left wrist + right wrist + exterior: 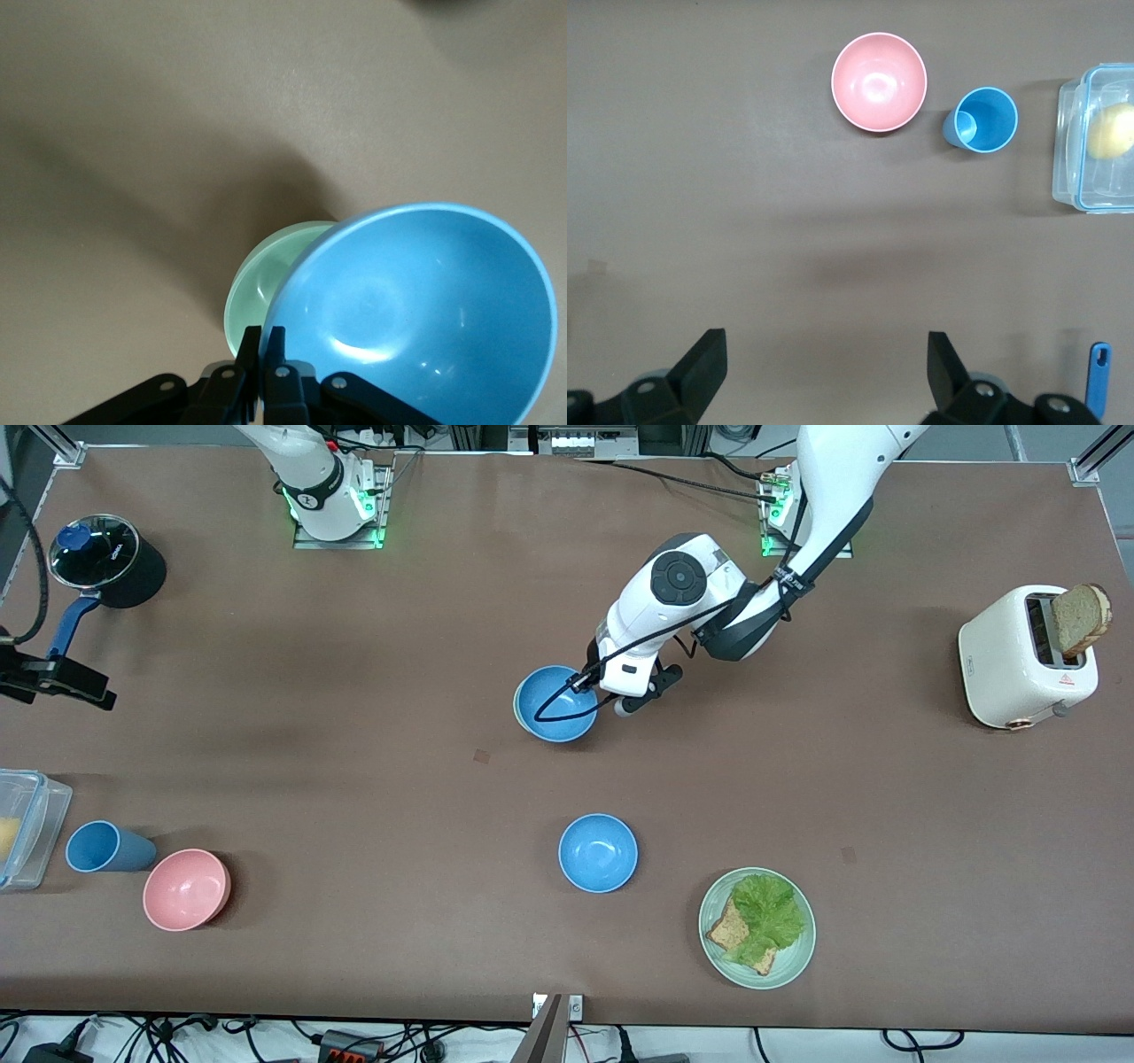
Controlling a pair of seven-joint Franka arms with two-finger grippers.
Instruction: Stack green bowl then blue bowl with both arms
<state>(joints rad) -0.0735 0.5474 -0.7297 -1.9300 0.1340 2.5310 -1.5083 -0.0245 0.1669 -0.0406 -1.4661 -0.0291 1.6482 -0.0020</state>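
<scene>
The left arm bends down over the middle of the table, its left gripper [264, 354] pinching the rim of the blue bowl [556, 703], held tilted over the green bowl [266, 279]. The right gripper [824, 367] waits with fingers wide apart, up over the table near the pot's blue handle [1097, 376].

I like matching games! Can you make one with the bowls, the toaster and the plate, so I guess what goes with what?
Things:
1. held blue bowl
2. pink bowl
3. toaster
4. pale-green plate

Matches:
A. carries bread and lettuce
B. has a bread slice sticking out of its slot
C. pinched at its rim by the left tool, over the green bowl
D. sits beside the blue cup

Pairs: 1-C, 2-D, 3-B, 4-A
</scene>
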